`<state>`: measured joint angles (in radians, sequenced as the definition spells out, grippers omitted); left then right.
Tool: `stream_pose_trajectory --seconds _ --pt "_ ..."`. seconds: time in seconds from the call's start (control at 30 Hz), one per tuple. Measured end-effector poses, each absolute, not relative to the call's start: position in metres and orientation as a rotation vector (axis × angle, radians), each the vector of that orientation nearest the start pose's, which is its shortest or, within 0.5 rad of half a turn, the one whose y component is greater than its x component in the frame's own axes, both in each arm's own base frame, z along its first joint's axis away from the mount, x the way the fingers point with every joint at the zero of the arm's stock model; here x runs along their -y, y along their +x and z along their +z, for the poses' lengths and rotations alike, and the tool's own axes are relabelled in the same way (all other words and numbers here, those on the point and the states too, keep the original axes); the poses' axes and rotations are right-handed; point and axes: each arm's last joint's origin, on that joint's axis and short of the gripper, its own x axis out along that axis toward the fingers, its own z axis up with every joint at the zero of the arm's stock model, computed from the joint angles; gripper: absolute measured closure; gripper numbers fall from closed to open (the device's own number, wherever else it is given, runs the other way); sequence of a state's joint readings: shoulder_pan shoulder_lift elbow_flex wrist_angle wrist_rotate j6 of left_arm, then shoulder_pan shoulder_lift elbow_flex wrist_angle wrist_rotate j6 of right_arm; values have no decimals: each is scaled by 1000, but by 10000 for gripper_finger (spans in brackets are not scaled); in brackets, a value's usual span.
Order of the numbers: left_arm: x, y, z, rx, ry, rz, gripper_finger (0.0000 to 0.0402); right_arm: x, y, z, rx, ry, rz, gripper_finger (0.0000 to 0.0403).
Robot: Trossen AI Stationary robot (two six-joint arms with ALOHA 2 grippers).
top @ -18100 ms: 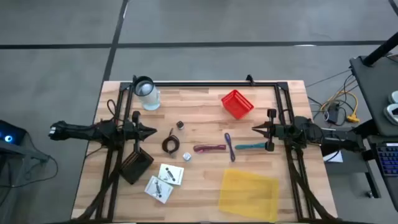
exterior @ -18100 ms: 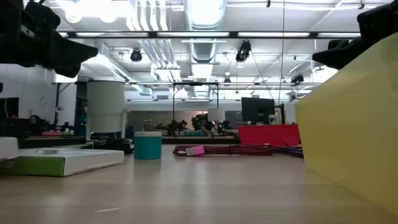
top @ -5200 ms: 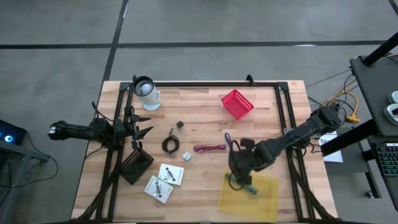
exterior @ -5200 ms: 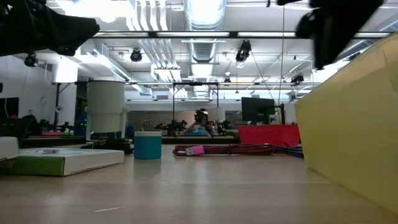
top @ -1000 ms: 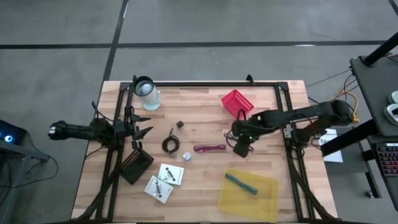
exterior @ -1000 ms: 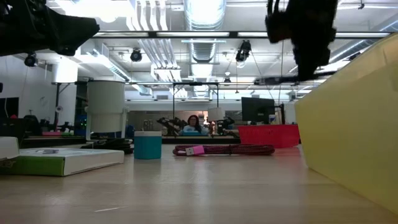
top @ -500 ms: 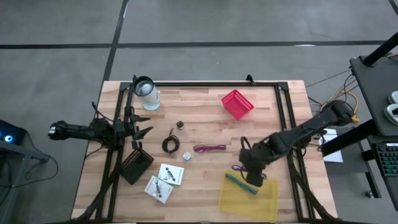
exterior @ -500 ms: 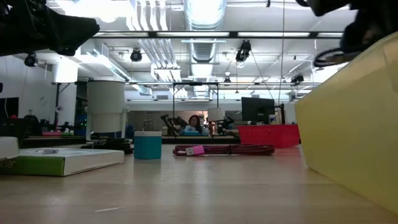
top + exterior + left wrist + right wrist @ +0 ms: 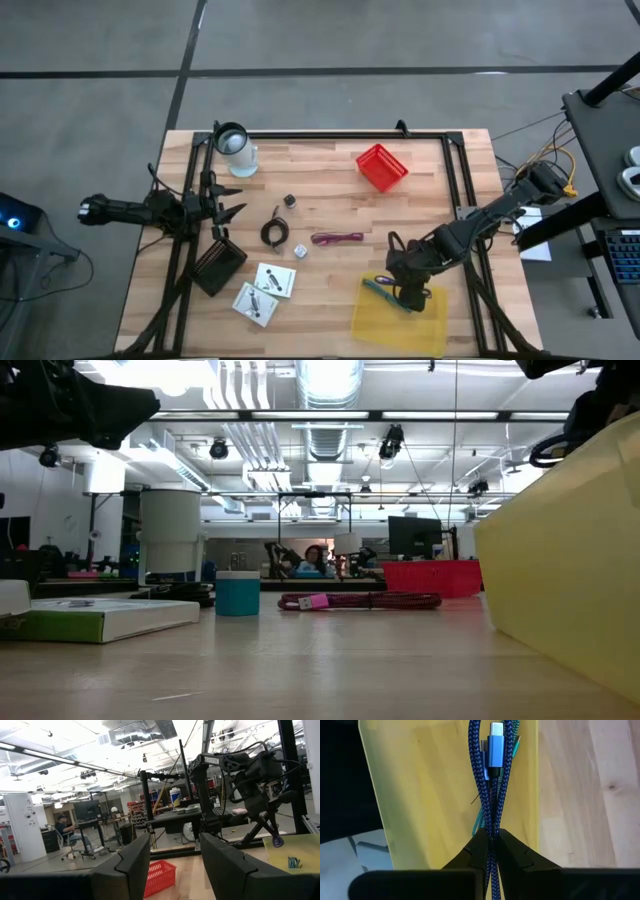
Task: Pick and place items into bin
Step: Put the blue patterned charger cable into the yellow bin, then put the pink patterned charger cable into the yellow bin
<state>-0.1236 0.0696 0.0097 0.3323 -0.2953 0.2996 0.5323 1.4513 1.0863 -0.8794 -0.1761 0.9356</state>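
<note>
The right arm has swung from the middle of the table [image 9: 330,160], near the red basket [image 9: 381,167], to over the yellow bin [image 9: 400,315] at the near right. The purple cable has left its spot beside the maroon cable [image 9: 337,238]. It now hangs from the right gripper [image 9: 488,836], whose fingers are pinched tight on the folded purple cable [image 9: 491,780], its blue plug end dangling above the bin floor. The teal cable [image 9: 388,296] already lies inside the bin, partly under the gripper. The left gripper has also risen a little and partly opened. The left arm waits at the table's left edge, the left gripper [image 9: 175,857] half parted and holding nothing. The black cable coil [image 9: 274,233], two white cards [image 9: 263,290] and the clear cup [image 9: 236,148] lie where they were. The only legible writing is "TROSSEN" on the right arm [image 9: 240,765], seen from the left wrist view. A person [image 9: 64,831] sits at a desk in the room behind.
</note>
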Motion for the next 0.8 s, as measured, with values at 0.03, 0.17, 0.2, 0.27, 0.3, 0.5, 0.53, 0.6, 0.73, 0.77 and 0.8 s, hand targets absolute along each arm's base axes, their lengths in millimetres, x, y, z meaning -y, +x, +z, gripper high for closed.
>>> stream_pose_trajectory --seconds 0.03,0.17,0.2,0.27,0.3,0.5,0.53,0.6,0.73,0.77,0.8 --pt "4 97 193 239 240 209 242 -141 230 243 -1409 554 -16 381" --pt "4 97 193 239 240 209 242 -141 230 243 -1409 554 -16 352" --pt "4 97 193 239 240 209 242 -141 230 243 -1409 555 -16 344" --pt "4 97 193 239 240 209 242 -141 230 243 -1409 555 -16 331" --pt "4 97 193 239 240 209 242 -141 230 243 -1409 555 -16 325" --pt "4 97 193 239 240 209 242 -140 231 243 -1380 502 -16 300" --pt "4 97 193 239 240 209 242 -139 232 243 -1359 466 -21 298" --pt "4 97 193 239 240 209 242 -135 234 243 -1306 378 -41 294" --pt "4 97 193 239 240 209 242 -120 243 244 -1173 142 -126 291" --pt "4 97 193 239 240 209 242 -115 247 244 -1120 69 -174 292" --pt "4 97 193 239 240 209 242 -109 251 246 -1056 11 -243 292"
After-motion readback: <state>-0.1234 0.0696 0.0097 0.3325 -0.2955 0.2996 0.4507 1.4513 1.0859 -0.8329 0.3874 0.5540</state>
